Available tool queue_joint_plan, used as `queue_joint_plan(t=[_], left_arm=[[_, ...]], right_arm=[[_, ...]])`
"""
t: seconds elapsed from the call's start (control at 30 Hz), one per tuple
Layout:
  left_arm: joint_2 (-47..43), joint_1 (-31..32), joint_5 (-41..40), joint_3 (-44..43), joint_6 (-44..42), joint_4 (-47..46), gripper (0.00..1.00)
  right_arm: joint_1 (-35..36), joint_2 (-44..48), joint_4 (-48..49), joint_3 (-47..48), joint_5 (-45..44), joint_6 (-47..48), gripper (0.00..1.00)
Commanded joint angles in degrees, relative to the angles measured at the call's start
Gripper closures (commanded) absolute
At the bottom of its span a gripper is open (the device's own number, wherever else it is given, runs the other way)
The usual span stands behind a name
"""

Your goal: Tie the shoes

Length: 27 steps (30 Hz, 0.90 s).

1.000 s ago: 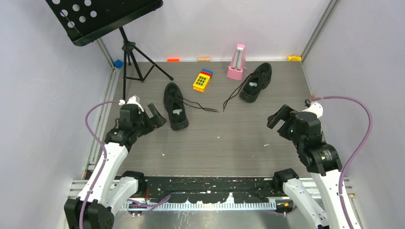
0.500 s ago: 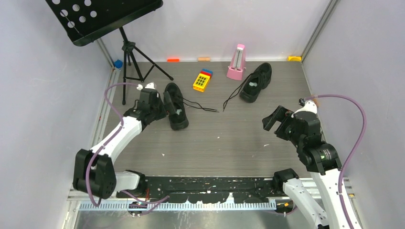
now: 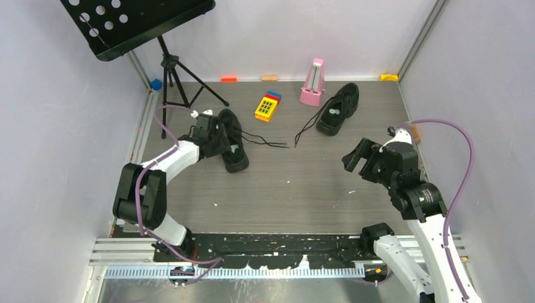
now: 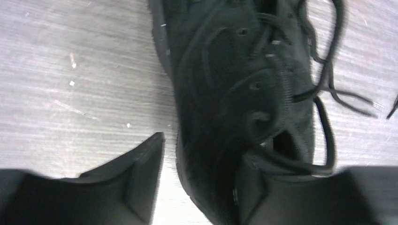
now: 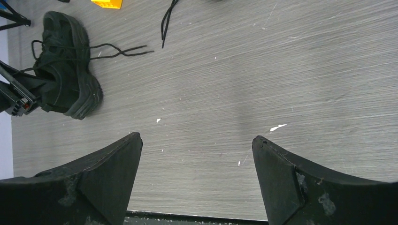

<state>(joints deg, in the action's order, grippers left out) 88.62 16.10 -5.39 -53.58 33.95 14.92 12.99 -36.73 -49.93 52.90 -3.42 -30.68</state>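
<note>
Two black shoes lie on the grey floor, laces untied. The left shoe (image 3: pixel 237 158) (image 4: pixel 234 84) (image 5: pixel 65 79) trails loose laces (image 3: pixel 265 142) to the right. The right shoe (image 3: pixel 339 108) lies at the back, its lace (image 3: pixel 306 130) running forward. My left gripper (image 3: pixel 218 140) (image 4: pixel 204 150) straddles the left shoe's side wall near the heel, with one finger outside and the other at the shoe's opening. A strip of floor shows between the outer finger (image 4: pixel 141 178) and the sole. My right gripper (image 3: pixel 358 161) (image 5: pixel 197 138) hangs open over bare floor, holding nothing.
A black music stand (image 3: pixel 135 22) on a tripod (image 3: pixel 170 82) stands at the back left. A pink metronome (image 3: pixel 313 82) and a yellow toy keypad (image 3: pixel 267 106) sit between the shoes. Small coloured blocks (image 3: pixel 228 79) line the back wall.
My left arm reached forward and right to the left shoe, and its jaws have narrowed around the shoe's side. My right gripper drifted slightly left and forward, staying open.
</note>
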Motion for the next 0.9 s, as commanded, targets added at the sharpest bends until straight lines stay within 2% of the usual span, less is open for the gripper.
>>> queue_joint_plan(t=[0.0, 0.03, 0.1, 0.13, 0.3, 0.4, 0.5, 0.57, 0.63, 0.73, 0.87], left_arm=[[0.2, 0.0, 3.3, -0.5, -4.1, -3.3, 0.61], [-0.1, 0.0, 4.2, -0.4, -5.3, -2.8, 0.69], [-1.6, 0.3, 7.5, 0.6, -7.3, -2.7, 0.94], [-2.7, 0.8, 8.3, 1.4, -7.8, -2.4, 1.00], [-12.0, 7.0, 6.3, 6.7, -9.2, -0.7, 1.00], [-18.8, 11.8, 2.0, 9.3, -9.2, 2.4, 1.00], [-25.2, 14.8, 1.6, 11.6, -7.6, 5.7, 1.00], [-28.7, 16.2, 1.0, 13.0, -6.6, 7.9, 1.00], [-31.0, 17.0, 0.4, 14.1, -5.6, 10.3, 1.00], [-34.0, 17.4, -1.8, 16.2, -3.9, 12.7, 1.00], [-39.1, 17.3, -4.3, 16.8, -3.9, 13.9, 1.00]], right_arm=[[-0.1, -2.4, 3.4, 1.6, 4.6, 1.3, 0.09], [-0.1, -2.7, 3.7, 1.5, 5.3, 1.3, 0.10], [-0.1, -3.1, 4.6, 1.2, 6.6, 1.3, 0.10], [-0.1, -3.3, 5.0, 1.0, 7.8, 1.5, 0.11], [0.0, -4.8, 10.0, -1.8, 19.6, 2.1, 0.16], [0.3, -4.6, 15.1, -5.2, 23.8, 0.4, 0.19], [1.7, -4.9, 20.0, -8.3, 26.3, -0.1, 0.20], [3.8, -6.6, 21.6, -9.5, 26.0, 0.2, 0.16], [7.6, -9.8, 23.0, -10.2, 23.4, 1.0, 0.05], [14.6, -15.5, 23.8, -9.7, 16.7, 2.1, 0.04], [23.5, -22.0, 30.7, -9.0, 14.3, 7.0, 0.05]])
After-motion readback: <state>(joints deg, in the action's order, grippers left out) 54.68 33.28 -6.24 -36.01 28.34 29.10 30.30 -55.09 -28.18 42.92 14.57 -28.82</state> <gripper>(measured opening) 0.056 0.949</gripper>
